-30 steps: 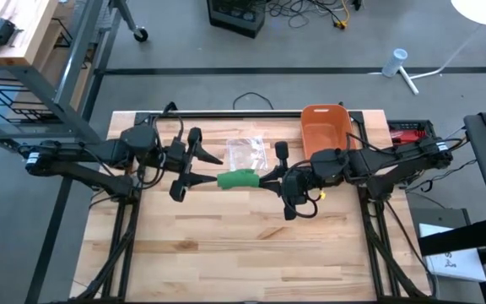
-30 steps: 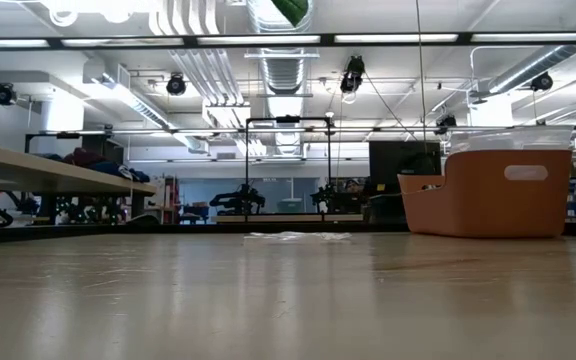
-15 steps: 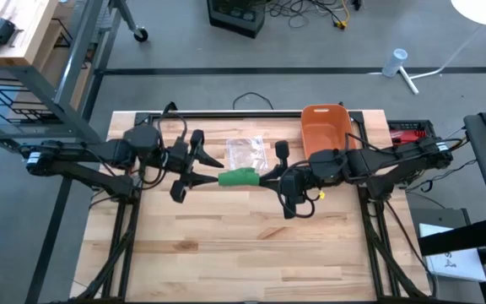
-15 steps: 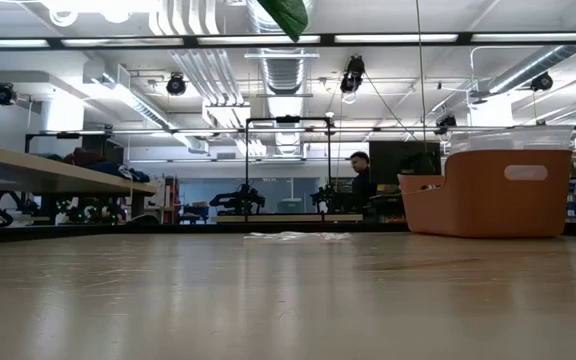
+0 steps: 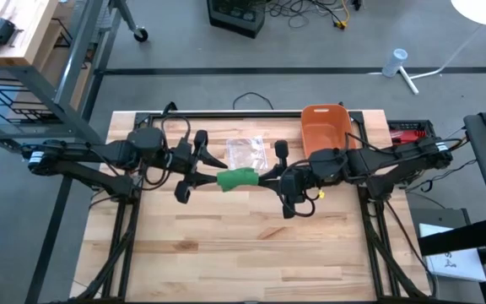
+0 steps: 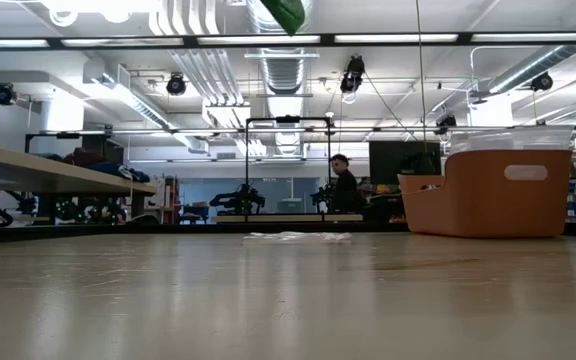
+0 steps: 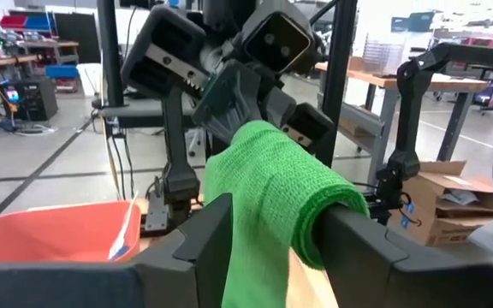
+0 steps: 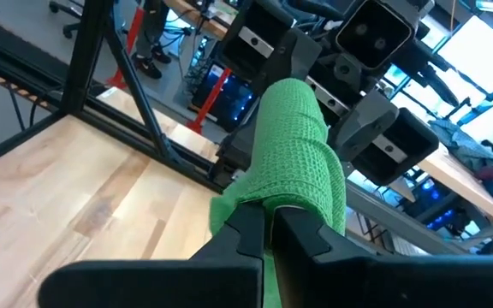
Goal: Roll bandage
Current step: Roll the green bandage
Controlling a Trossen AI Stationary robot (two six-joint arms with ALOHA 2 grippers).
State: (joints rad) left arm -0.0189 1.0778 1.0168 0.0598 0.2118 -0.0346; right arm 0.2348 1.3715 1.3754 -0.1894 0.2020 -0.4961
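Above the bench [image 5: 243,245], your right claw [image 5: 266,180] was clenched on one end of the green bandage roll [image 5: 238,178] while your left claw [image 5: 205,173] straddled the other end, fingers touching it.

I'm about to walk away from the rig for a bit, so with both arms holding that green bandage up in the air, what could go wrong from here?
1. The green bandage hangs above the table between the left gripper and the right gripper; if either grip slips, it may drop or unroll.
2. The right gripper pinches only one end, so twisting could pull that end free.
3. The plastic bag and orange bin lie close behind; a swinging arm might knock them.
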